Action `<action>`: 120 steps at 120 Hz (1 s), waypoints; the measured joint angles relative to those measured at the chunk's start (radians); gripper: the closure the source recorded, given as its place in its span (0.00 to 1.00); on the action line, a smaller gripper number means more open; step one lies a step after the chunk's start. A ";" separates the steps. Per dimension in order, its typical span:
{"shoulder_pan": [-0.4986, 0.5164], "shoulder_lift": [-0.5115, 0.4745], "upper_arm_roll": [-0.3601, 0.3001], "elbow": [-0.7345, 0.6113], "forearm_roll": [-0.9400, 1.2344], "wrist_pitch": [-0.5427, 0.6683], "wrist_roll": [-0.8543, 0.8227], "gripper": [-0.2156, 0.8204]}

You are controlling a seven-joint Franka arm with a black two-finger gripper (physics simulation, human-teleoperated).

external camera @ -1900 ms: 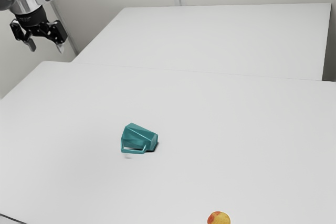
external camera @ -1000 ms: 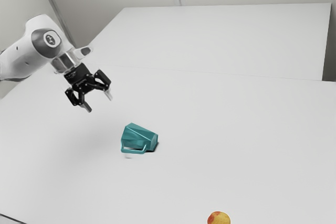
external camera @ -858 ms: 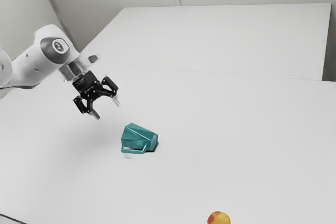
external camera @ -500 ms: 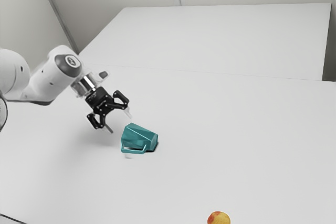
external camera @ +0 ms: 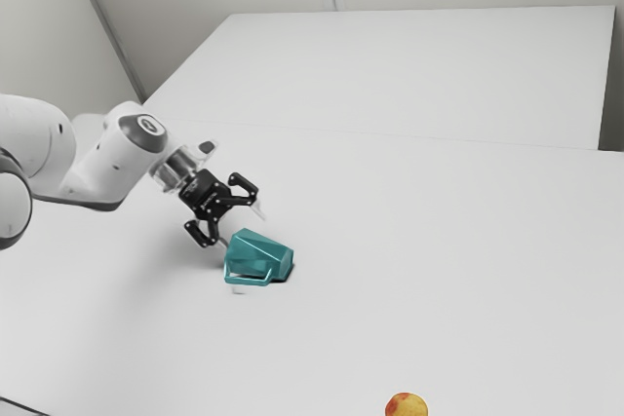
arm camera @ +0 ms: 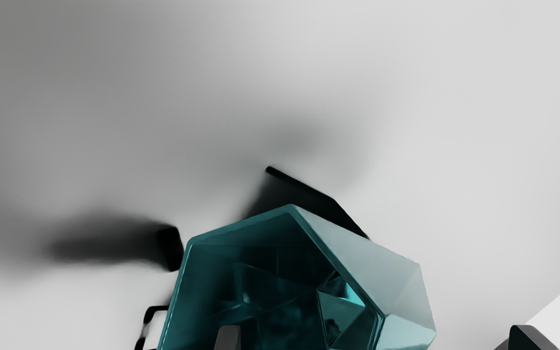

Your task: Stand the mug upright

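Plain white tabletop [external camera: 439, 260], soft shadows across it. Teal faceted mug [external camera: 257, 254] lying on side, mouth toward exterior view's left, base toward exterior view's right, handle low along flank. Round yellow fruit [external camera: 407, 405] with red patches, well apart from mug, cut by view's edge.

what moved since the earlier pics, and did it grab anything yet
The hand has come down from the exterior view's upper left, toward that view's right, and is now at the open end of the teal mug. Nothing has been taken hold of or let go; its fingers stand apart. The mug still lies on its side, and the yellow-red fruit hasn't moved.
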 joint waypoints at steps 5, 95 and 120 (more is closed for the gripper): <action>-0.002 0.001 -0.002 0.000 -0.003 0.003 0.000 0.21; -0.009 -0.006 -0.042 0.031 0.017 0.014 -0.018 0.95; -0.047 -0.106 -0.077 0.033 0.180 0.043 -0.030 0.96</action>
